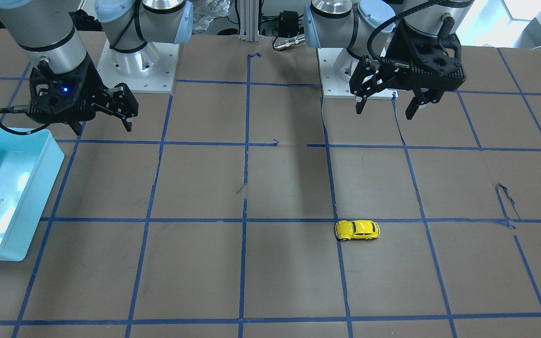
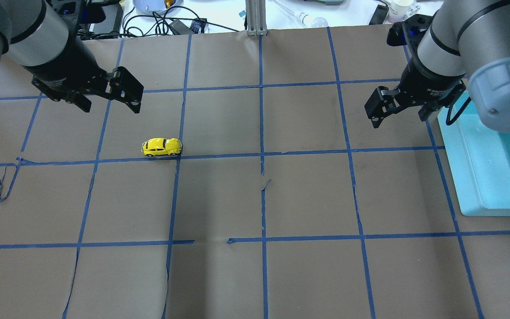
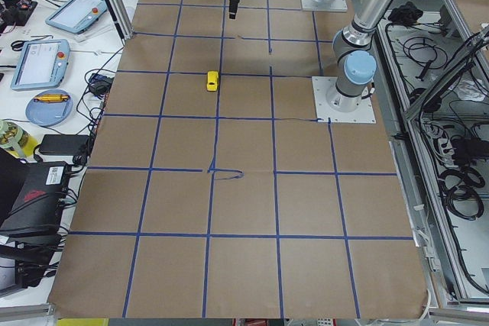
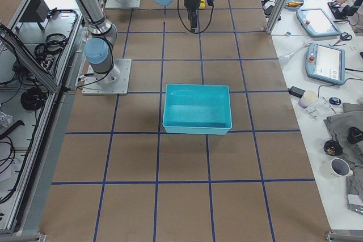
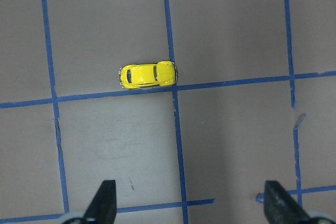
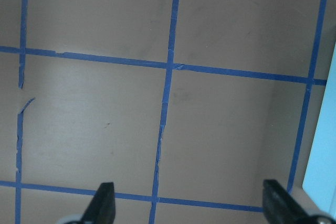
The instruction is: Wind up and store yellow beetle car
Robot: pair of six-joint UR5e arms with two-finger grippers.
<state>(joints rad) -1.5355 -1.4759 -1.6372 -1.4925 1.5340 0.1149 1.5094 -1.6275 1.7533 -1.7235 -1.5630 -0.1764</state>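
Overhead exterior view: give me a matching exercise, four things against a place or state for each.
1. yellow beetle car
2. bin
3. left gripper
4. right gripper

A. open, beside the bin
B. on its wheels, by a tape crossing
C. open, the one nearer the car
D. turquoise, on the robot's right side

Pairs: 1-B, 2-D, 3-C, 4-A

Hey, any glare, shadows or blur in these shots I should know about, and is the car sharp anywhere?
Front-facing view: white glare patches inside the bin, and a soft shadow band down the middle of the table. Left wrist view: the car is sharp and evenly lit. Right wrist view: the bin's edge washes out to near white.
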